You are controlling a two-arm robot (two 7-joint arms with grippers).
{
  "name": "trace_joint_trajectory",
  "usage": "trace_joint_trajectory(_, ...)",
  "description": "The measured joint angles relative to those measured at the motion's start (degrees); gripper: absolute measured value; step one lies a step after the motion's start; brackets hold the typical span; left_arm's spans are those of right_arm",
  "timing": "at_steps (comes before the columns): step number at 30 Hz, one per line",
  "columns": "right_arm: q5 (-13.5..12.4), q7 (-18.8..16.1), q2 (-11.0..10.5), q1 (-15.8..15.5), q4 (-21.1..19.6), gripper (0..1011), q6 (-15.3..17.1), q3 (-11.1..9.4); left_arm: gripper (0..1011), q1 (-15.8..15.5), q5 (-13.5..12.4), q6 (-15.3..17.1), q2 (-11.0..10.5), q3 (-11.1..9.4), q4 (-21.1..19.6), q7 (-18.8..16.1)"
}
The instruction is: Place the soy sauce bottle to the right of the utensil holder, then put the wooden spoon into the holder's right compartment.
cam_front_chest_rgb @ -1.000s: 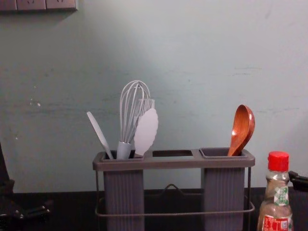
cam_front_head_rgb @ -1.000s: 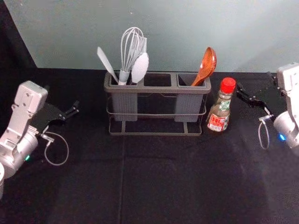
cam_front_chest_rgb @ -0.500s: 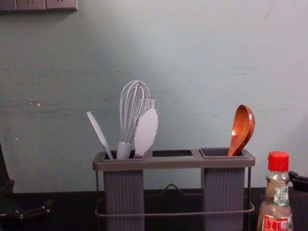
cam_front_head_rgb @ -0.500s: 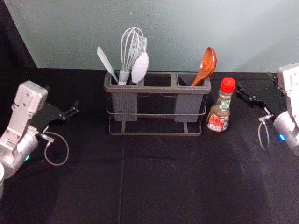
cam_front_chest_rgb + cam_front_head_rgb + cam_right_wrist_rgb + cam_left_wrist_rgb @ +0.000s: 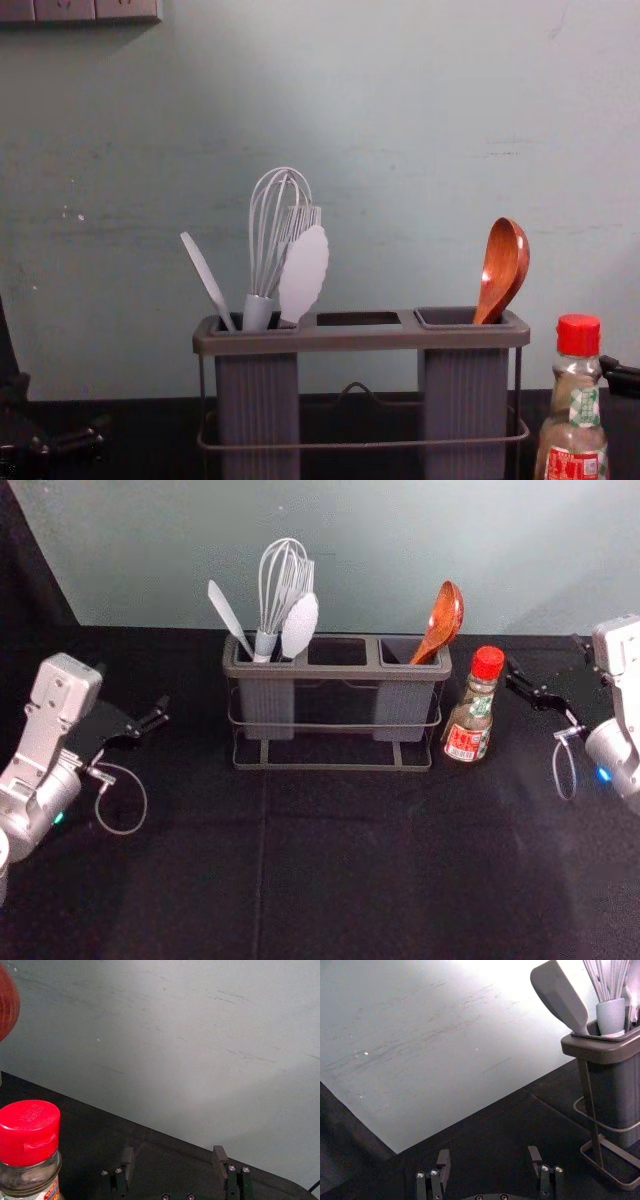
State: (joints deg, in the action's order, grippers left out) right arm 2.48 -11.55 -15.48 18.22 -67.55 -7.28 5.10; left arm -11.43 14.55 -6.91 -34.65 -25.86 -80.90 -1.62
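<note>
Bottle (image 5: 472,720) | beside holder (image 5: 345,727), outside right gripper's (image 5: 545,656) spread jaws | left gripper (image 5: 133,688) far left

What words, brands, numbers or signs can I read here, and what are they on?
None is clear enough to quote.
Red label on the sauce bottle: pale lettering, too small to read.
Green-and-white neck label: too small to read.
Red cap: raised marks on top, unreadable.

One bottle (image 5: 473,718), one holder (image 5: 372,652), one wooden spoon (image 5: 442,620), one whisk (image 5: 268,590), two hands (image 5: 163,711)
</note>
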Motion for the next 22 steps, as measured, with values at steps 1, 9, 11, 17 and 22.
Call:
trace_joint_trajectory(1, 0.0, 0.0, 0.0, 0.0, 0.0, 1004, 0.0, 0.0, 1011, 0.0, 0.0, 0.0, 0.0, 0.0, 0.0, 0.0)
trace_joint_trajectory(9, 0.0, 0.0, 0.0, 0.0, 0.0, 1004, 0.0, 0.0, 1011, 0.0, 0.0, 0.0, 0.0, 0.0, 0.0, 0.0)
trace_joint_trajectory(11, 0.0, 0.0, 0.0, 0.0, 0.0, 1004, 0.0, 0.0, 1011, 0.0, 0.0, 0.0, 0.0, 0.0, 0.0, 0.0)
trace_joint_trajectory(17, 0.0, 0.0, 0.0, 0.0, 0.0, 1004, 0.0, 0.0, 1011, 0.0, 0.0, 0.0, 0.0, 0.0, 0.0, 0.0)
trace_joint_trajectory(22, 0.0, 0.0, 0.0, 0.0, 0.0, 1004, 0.0, 0.0, 1011, 0.0, 0.0, 0.0, 0.0, 0.0, 0.0, 0.0)
